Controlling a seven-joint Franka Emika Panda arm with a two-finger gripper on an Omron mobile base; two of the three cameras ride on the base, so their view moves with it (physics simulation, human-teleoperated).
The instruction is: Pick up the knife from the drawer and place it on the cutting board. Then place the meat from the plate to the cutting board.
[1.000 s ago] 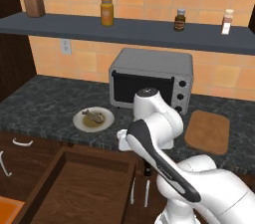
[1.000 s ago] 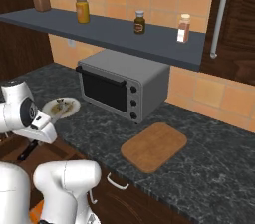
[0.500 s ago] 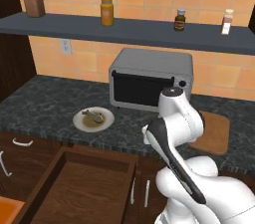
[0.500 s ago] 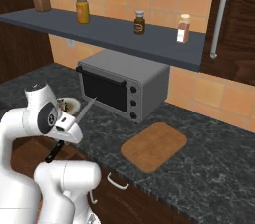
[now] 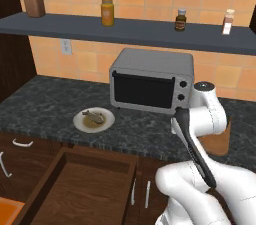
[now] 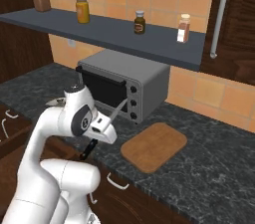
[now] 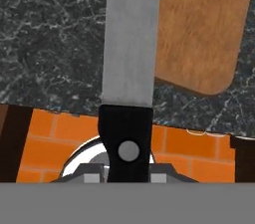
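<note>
a second ago the arm stood in front of the toaster oven (image 5: pixel 151 81), nearer the plate (image 5: pixel 93 119); it has since swung along the counter (image 5: pixel 45 101) toward the cutting board (image 6: pixel 154 146), carrying the knife (image 7: pixel 129 58) with it. the plate, the meat (image 5: pixel 94 116) on it and the open drawer (image 5: pixel 87 185) lie where they did.

the gripper (image 7: pixel 128 174) is closed narrowly on the knife's black handle, the silver blade running straight out from between the jaws in the hand view. in that view the blade hangs over the dark counter, its far edge crossing the near edge of the cutting board, which lies to one side of the blade. in the right base view the knife (image 6: pixel 102 131) is held tilted in the air in front of the toaster oven, its tip rising toward the oven's knobs and its handle pointing down toward the counter's front edge, short of the cutting board.

the cutting board lies flat on the counter just beside the toaster oven. the plate sits on the counter on the oven's other side, with the drawer pulled out below it.
</note>
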